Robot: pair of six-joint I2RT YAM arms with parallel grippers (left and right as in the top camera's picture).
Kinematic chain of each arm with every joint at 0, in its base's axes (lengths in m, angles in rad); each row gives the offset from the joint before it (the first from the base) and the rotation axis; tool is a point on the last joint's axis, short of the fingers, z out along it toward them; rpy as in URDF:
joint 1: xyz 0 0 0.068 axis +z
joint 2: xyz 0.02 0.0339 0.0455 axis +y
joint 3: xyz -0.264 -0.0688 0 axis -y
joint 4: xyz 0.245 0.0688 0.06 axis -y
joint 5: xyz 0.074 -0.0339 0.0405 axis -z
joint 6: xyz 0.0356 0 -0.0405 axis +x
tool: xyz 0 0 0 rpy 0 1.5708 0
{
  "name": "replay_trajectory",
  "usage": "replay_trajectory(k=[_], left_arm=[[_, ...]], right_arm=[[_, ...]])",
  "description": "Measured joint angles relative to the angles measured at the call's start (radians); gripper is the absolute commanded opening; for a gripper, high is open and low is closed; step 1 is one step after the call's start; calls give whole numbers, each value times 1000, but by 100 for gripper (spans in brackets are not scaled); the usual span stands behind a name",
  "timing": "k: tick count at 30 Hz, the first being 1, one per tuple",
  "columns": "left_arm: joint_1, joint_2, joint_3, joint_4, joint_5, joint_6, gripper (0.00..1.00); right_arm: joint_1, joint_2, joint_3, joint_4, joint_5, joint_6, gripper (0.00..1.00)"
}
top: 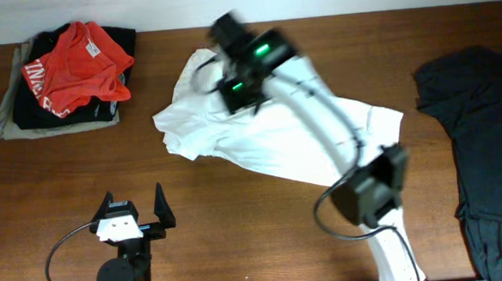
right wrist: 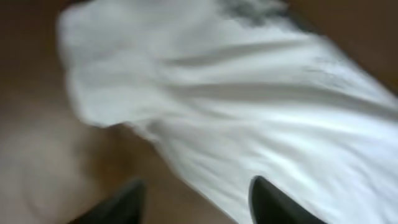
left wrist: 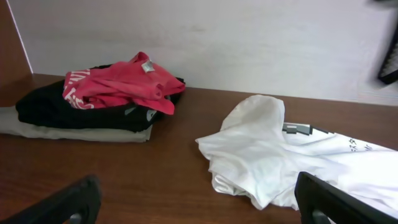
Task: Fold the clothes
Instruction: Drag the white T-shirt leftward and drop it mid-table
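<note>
A crumpled white t-shirt [top: 259,136] lies on the middle of the wooden table; it also shows in the left wrist view [left wrist: 273,155] and, blurred, in the right wrist view [right wrist: 249,106]. My right arm reaches across the shirt. Its gripper [top: 225,30] is blurred over the shirt's far left part. In the right wrist view the right gripper [right wrist: 196,202] is open and empty above the shirt's edge. My left gripper [top: 134,207] is open and empty near the front left, short of the shirt. Its fingers [left wrist: 199,208] frame bare table.
A stack of folded clothes with a red garment on top [top: 75,68] sits at the back left, also in the left wrist view [left wrist: 106,93]. A black t-shirt [top: 483,128] lies spread at the right edge. A white wall [left wrist: 217,37] runs behind the table.
</note>
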Motion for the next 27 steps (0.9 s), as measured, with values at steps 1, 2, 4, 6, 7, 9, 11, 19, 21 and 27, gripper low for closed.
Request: replay_trajectory(k=[1, 2, 4, 6, 7, 9, 11, 19, 21, 27], left_arm=[[0, 0, 0, 0, 0, 0, 99], [0, 0, 0, 0, 0, 0, 99], [0, 0, 0, 0, 0, 0, 99], [0, 0, 0, 0, 0, 0, 99], [0, 0, 0, 0, 0, 0, 99], [0, 0, 0, 0, 0, 0, 99], [0, 0, 0, 0, 0, 0, 99], [0, 0, 0, 0, 0, 0, 99], [0, 0, 0, 0, 0, 0, 99], [0, 0, 0, 5, 0, 0, 99]], right_arm=[[-40, -13, 10, -34, 10, 0, 99], [-80, -26, 15, -69, 23, -2, 99], [-163, -40, 16, -124, 36, 2, 99], [-235, -41, 5, -154, 46, 3, 99], [-267, -40, -7, -160, 50, 3, 99], [-320, -40, -37, -164, 53, 3, 99], [-367, -40, -70, -161, 54, 3, 99], [-525, -40, -178, -110, 61, 3, 99], [-557, -40, -181, -109, 64, 2, 99], [-604, -40, -181, -109, 68, 3, 98]])
